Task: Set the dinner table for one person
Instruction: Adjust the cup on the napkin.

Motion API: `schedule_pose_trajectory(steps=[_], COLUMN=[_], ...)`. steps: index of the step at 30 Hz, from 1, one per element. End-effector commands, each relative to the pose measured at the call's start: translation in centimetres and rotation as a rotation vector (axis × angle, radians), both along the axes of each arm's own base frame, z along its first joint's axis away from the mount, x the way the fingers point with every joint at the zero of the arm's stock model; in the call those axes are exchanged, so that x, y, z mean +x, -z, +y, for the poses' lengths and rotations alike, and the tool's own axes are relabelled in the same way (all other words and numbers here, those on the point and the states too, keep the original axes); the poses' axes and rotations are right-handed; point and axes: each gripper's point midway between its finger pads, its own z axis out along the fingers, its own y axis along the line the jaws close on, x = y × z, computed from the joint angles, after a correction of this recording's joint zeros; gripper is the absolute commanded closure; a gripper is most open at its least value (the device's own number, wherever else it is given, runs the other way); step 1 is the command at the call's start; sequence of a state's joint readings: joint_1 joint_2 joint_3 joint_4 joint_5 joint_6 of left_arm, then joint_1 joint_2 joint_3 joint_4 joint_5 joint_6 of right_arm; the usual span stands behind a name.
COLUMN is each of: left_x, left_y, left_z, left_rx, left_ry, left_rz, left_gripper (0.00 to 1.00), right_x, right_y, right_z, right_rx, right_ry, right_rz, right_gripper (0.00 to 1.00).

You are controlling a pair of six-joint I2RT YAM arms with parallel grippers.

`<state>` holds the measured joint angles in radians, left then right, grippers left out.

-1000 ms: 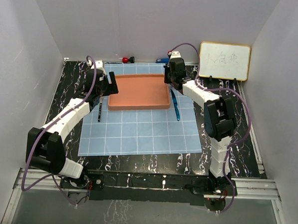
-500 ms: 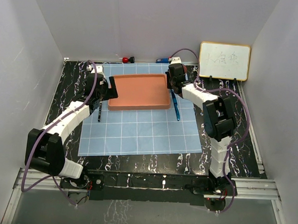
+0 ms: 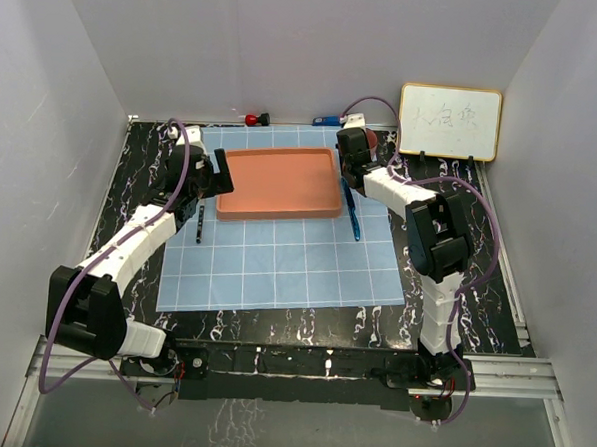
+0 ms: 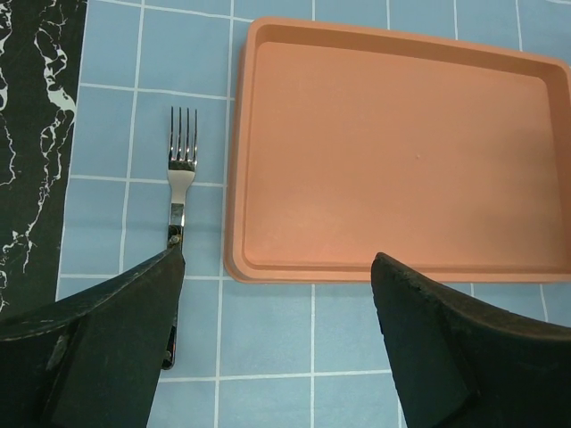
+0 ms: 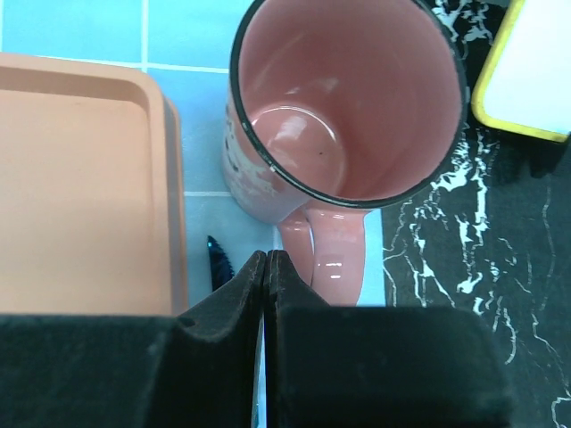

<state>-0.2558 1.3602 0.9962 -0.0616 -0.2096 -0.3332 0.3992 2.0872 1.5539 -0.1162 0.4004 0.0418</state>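
Left gripper has widened before tray; whiteboard scribble unreadable.

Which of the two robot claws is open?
The left gripper, by the fork: its jaws stand wide apart, while the right gripper, by the pink mug, is pressed shut.

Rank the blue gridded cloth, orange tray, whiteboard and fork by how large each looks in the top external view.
1. blue gridded cloth, clearly the largest.
2. orange tray.
3. whiteboard, only slightly smaller than the tray. It sits farther back, so this gap is unsure.
4. fork, a thin sliver.
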Motion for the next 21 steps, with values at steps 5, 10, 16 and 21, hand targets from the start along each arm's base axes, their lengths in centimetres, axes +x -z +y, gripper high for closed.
schedule_pose_trajectory(steps=[5,10,16,21], left_x=[-0.3,-0.4,-0.6,-0.6], left_y=[-0.7,-0.5,-0.4,-0.1], left_z=[1.3,1.6,2.0,2.3], left_rx=[0.023,0.029,0.033,0.038], left_ry=[-0.033,-0.039,-0.047,-0.053], left_rz=[-0.019,-0.014,-0.010,-0.002], left_gripper=[0.15,0.15,0.14,0.14], right_x=[0.2,-0.1,-0.4,-0.1], right_y=[-3.6,-3.1,-2.5,-2.7], right_z=[-2.8,-4.1,-6.7,-8.5], right_rx=[-0.091,-0.124,-0.144,-0.144], right_ry=[0.106,0.143,0.201,0.223], right_rz=[-0.076,-0.061,-0.043,-0.041], right_gripper=[1.00,1.00,1.00,1.00])
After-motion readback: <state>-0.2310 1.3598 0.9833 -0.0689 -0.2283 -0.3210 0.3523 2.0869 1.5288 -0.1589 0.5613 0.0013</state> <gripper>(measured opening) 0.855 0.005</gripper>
